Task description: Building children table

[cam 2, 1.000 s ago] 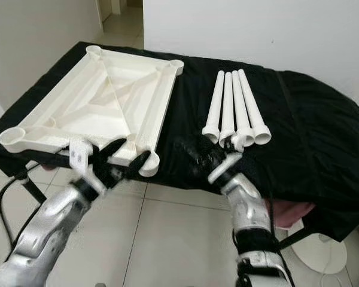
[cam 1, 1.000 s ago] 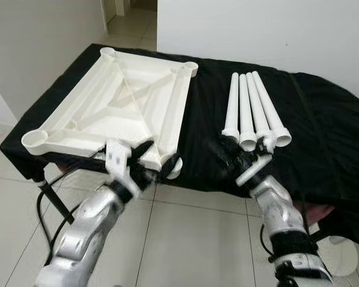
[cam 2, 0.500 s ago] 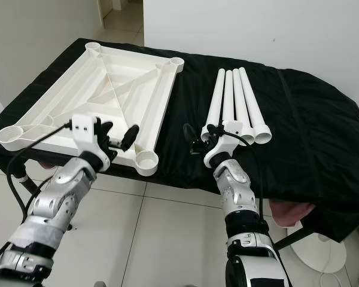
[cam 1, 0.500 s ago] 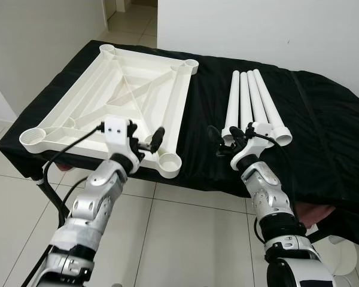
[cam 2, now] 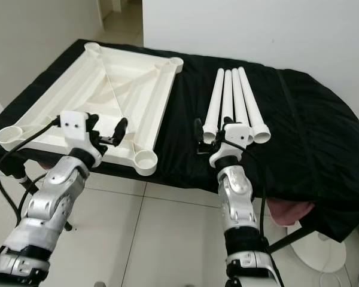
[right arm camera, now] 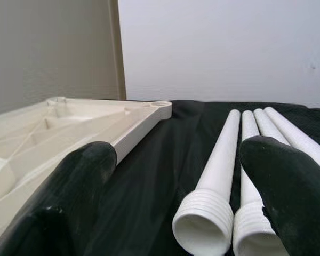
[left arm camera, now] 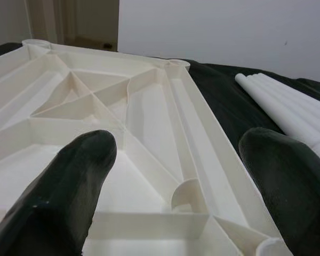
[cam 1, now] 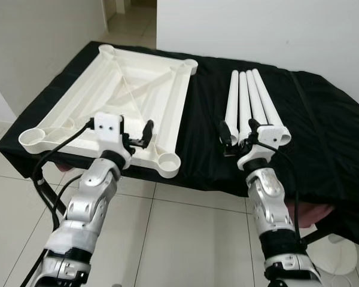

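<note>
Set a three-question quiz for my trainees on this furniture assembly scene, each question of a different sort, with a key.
1. How many white table legs lie side by side on the black cloth?
2. True or false: the right hand is shut on a leg.
3. Which way does the white tabletop lie? A: underside up, ribs and corner sockets showing. B: smooth face up. C: standing on edge.

Key
1. Four.
2. False: its fingers are open at the threaded near ends, holding nothing. The left hand is open too, over the tabletop's near edge.
3. A.
</note>
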Available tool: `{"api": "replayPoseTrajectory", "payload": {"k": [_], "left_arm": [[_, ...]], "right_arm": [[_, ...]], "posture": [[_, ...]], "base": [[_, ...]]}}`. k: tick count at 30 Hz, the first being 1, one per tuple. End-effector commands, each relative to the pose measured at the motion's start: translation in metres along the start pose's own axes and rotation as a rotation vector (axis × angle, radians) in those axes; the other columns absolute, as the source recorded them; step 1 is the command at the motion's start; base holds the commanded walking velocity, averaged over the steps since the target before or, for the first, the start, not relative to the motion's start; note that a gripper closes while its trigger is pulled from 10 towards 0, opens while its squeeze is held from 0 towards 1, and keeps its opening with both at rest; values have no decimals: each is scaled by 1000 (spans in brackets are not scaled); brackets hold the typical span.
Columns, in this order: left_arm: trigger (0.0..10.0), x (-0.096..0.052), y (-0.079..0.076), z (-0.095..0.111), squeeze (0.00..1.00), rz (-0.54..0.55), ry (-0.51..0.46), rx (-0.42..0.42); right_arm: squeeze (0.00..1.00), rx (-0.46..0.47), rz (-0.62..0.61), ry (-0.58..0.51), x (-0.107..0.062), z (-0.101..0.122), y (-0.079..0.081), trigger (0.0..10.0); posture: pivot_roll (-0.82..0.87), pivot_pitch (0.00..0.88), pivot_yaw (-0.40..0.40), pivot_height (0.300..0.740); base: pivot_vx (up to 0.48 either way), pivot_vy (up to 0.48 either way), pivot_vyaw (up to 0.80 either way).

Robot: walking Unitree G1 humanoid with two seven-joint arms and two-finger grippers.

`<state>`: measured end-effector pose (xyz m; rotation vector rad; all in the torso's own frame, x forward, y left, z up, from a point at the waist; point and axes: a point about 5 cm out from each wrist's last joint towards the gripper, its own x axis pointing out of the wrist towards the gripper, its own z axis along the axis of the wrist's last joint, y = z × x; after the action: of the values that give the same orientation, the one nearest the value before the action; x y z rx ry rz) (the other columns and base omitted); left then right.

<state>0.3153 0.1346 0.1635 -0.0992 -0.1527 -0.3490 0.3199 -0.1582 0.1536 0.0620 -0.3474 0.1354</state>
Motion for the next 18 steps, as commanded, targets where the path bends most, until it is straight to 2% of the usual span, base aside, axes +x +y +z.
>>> {"api": "replayPoseTrajectory", "payload": {"k": [1,2,5,14,18], "left_arm": [[10000,-4,0,-1,0,42,-4,6],[10000,-8,2,-4,0,66,-9,13],[10000,-13,3,-6,0,85,-37,29],[10000,-18,5,-6,0,90,-60,60],[10000,-19,7,-4,0,91,-71,73]], "right_arm": [[90,-3,4,-40,-5,4,-1,10000],[0,-34,-27,-31,-8,1,-4,10000],[0,-75,-48,-25,-8,0,-4,10000],[0,-108,-51,-31,-7,0,-3,10000],[0,-111,-45,-28,-5,0,-4,10000]], "posture": [[-21,0,-24,740],[-8,0,-36,740],[-4,0,-45,740],[2,0,-58,740],[5,0,-63,740]], "base": [[0,0,0],[0,0,0],[0,0,0],[0,0,0],[240,0,0]]}}
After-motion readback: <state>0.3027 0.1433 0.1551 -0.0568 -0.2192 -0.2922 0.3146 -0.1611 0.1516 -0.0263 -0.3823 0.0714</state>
